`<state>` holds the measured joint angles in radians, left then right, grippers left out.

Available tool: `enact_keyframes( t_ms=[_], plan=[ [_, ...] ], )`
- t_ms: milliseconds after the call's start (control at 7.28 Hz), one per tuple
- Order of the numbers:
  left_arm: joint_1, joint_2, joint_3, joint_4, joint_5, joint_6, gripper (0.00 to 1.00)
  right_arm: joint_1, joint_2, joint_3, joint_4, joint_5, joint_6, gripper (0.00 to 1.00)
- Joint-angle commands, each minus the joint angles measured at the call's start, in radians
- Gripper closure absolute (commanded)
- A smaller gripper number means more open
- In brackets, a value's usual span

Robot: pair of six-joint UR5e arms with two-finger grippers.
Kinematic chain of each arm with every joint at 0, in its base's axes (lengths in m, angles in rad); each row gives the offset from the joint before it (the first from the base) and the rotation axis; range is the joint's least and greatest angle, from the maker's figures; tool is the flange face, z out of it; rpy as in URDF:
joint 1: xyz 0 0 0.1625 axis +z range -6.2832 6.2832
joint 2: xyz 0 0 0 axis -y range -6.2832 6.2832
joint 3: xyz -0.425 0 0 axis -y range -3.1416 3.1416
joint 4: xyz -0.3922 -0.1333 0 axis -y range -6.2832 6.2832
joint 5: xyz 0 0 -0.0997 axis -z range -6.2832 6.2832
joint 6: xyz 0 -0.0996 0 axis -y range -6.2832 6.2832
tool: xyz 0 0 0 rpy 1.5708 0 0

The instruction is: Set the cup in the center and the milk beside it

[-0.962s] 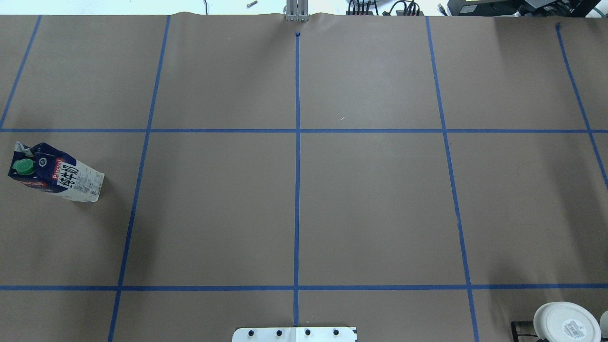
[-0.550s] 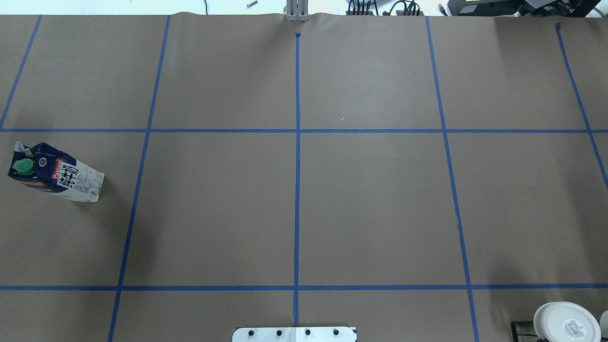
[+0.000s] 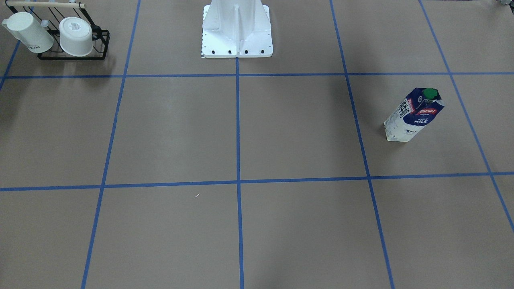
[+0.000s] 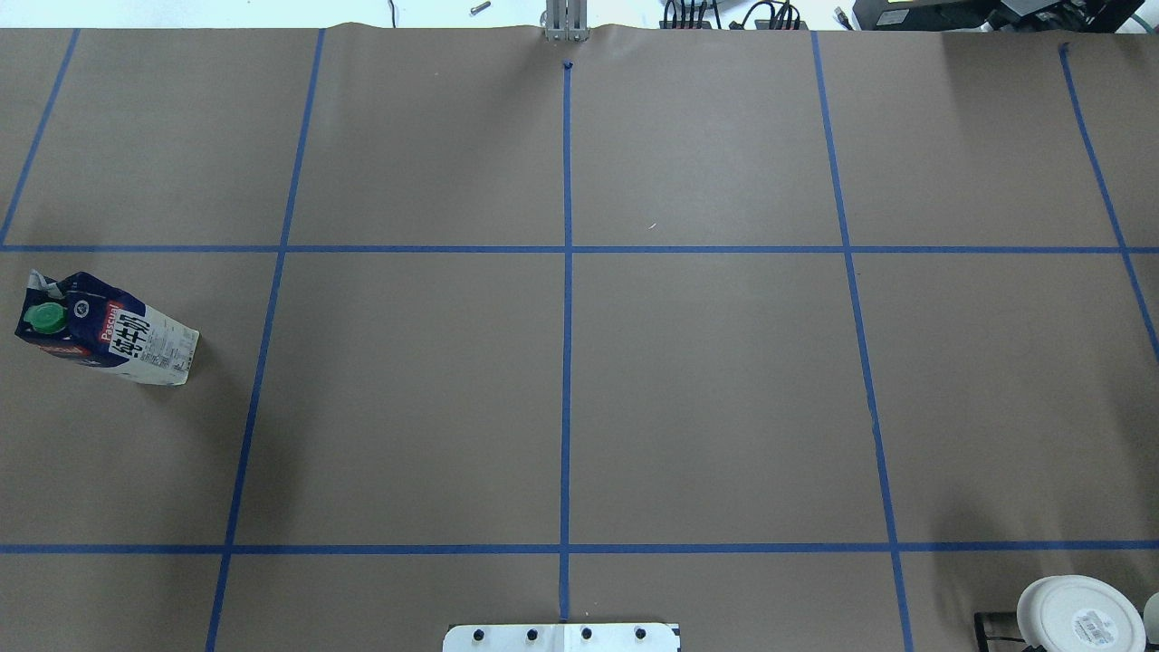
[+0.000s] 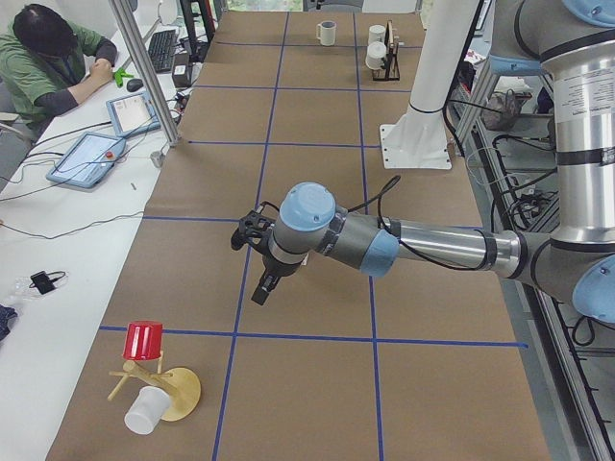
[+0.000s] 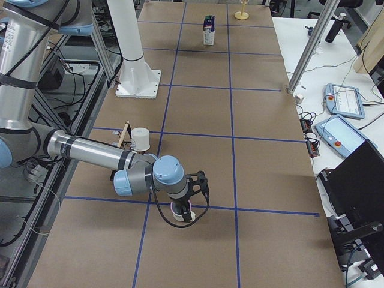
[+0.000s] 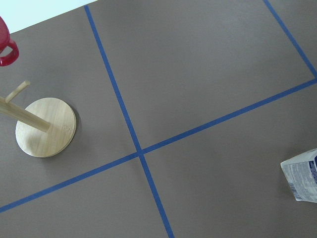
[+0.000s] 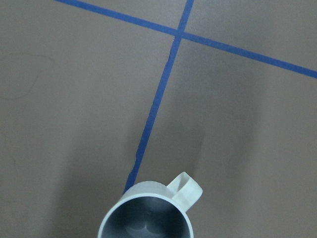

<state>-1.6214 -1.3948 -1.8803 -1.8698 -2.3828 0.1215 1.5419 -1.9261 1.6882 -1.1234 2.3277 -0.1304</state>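
Observation:
The cup, a white mug with a loop handle and grey inside, stands on the brown paper at the bottom of the right wrist view (image 8: 146,216), beside a blue tape line. In the exterior right view my right gripper (image 6: 188,201) hangs right over the cup (image 6: 178,210); it is open. The cup also shows far off in the exterior left view (image 5: 327,33). The milk carton (image 4: 104,330) stands upright at the table's left end (image 3: 413,116). My left gripper (image 5: 261,290) hovers above the table; it is open. The center (image 4: 566,398) is bare.
A black rack with two other white cups (image 3: 72,36) stands near the robot's right side. A wooden mug tree (image 7: 44,126) with a red cup (image 5: 144,340) stands at the left end. The white robot base (image 3: 237,32) is at the table's edge. An operator (image 5: 53,53) sits alongside.

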Motion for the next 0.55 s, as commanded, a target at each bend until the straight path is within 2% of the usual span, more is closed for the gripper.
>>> enact_keyframes(
  t_ms=[0, 275, 412],
  plan=[
    [0.0, -0.003, -0.003, -0.002, 0.001, 0.001, 0.01, -0.064, 0.001, -0.028, -0.001, -0.054, 0.0, 0.05],
    [0.0, -0.013, -0.003, -0.002, 0.001, 0.003, 0.01, -0.111, 0.015, -0.109, 0.077, -0.088, 0.003, 0.12],
    [0.0, -0.015, 0.0, -0.002, 0.001, 0.004, 0.01, -0.117, 0.016, -0.113, 0.095, -0.082, 0.05, 0.36]
  ],
)
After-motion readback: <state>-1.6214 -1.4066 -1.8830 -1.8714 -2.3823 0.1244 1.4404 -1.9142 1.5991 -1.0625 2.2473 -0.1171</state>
